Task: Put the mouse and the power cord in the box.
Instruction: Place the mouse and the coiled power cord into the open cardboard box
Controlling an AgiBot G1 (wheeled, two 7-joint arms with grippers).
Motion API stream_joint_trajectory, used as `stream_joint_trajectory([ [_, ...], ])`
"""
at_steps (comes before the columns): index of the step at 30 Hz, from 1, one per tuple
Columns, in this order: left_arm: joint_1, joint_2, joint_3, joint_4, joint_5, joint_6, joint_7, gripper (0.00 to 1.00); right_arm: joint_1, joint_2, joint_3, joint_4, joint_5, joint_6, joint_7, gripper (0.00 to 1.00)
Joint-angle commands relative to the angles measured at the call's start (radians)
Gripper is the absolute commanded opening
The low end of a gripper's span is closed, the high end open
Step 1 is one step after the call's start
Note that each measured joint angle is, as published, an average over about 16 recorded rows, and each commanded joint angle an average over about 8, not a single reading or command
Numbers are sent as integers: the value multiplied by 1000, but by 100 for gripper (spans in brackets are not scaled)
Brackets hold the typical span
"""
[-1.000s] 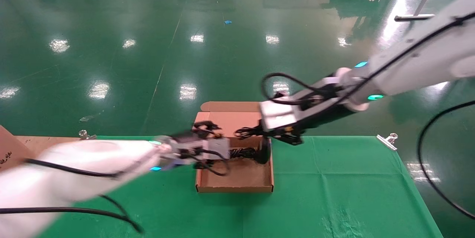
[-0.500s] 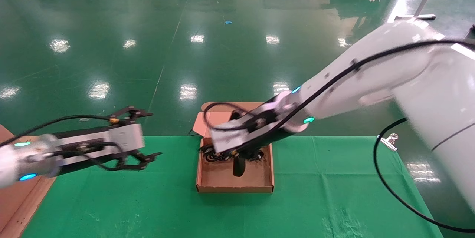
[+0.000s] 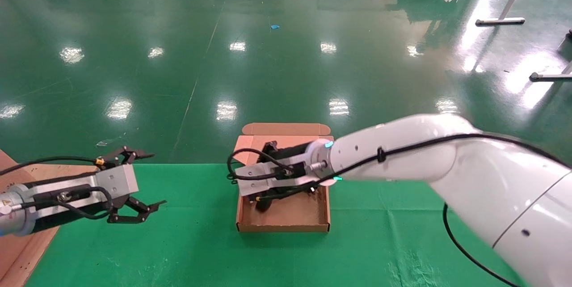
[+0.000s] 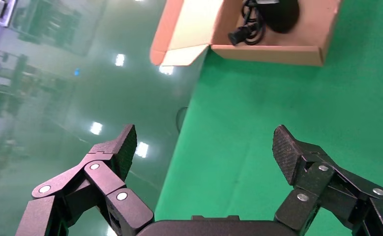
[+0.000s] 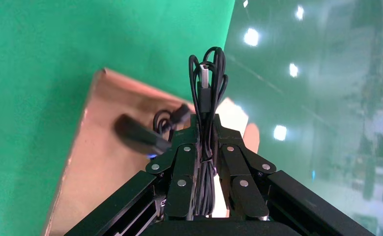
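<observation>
The mouse (image 5: 139,135), a smooth black oval, hangs over the box (image 3: 286,226), its long axis slanting down toward the floor of corrugated brown cardboard. Its thin cable (image 5: 207,93), folded into a tight bundle, is pinched between the closed fingers of the right gripper (image 5: 204,147). Beside the mouse lies the power cord (image 4: 246,27). The left gripper (image 3: 136,179) hovers spread wide over the green cloth (image 3: 402,242), well apart from the box.

left claw (image 4: 204,147) spread, box (image 4: 278,51) beyond
</observation>
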Motion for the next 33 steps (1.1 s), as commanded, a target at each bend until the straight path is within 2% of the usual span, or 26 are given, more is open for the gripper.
stream_joint_trajectory([
  [1, 9, 7, -9, 28, -19, 12, 29, 100, -15, 1, -38, -9, 6, 54, 6, 0],
  [3, 10, 11, -16, 44, -31, 23, 49, 100, -25, 1, -69, -24, 10, 77, 7, 0],
  [5, 11, 15, -22, 57, -41, 33, 66, 100, -34, 2, -94, -41, 16, 93, 8, 12],
  [11, 14, 21, -34, 85, -63, 51, 97, 100, -50, 2, -143, -75, 41, 124, 14, 87],
  [13, 15, 21, -37, 89, -68, 55, 101, 100, -52, 3, -150, -80, 47, 131, 16, 100],
  [33, 19, 22, -45, 80, -66, 64, 88, 100, -54, 14, -132, -67, 48, 115, 16, 100],
])
